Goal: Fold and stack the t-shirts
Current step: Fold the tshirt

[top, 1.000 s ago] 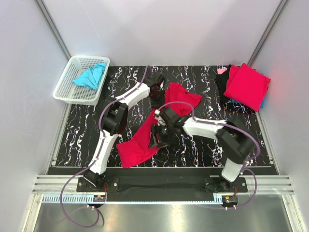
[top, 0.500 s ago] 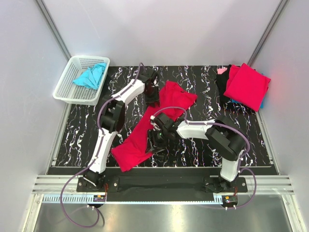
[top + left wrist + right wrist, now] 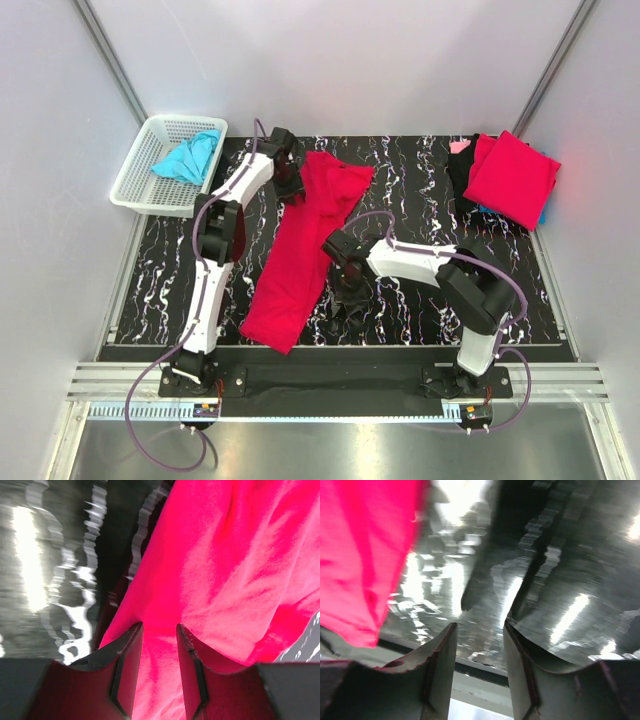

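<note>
Basket: white lattice basket [image 3: 140, 190] is sitting at the far left corner of the table [image 3: 420, 160], holding a crumpled turquoise t-shirt [image 3: 188, 157].
Stack: folded red t-shirt [image 3: 512, 180] is lying on top of a pile at the table's far right, with darker cloth peeking out beneath it.
Spread shirt: crimson t-shirt [image 3: 300, 250] is lying drawn out long, running from far centre toward the near left.
Left hand [image 3: 159, 626]: is resting on the crimson t-shirt's far end, with cloth under the gap between its fingers.
Right hand [image 3: 479, 624]: is hanging just beside the shirt's right edge, fingers apart over bare table.
</note>
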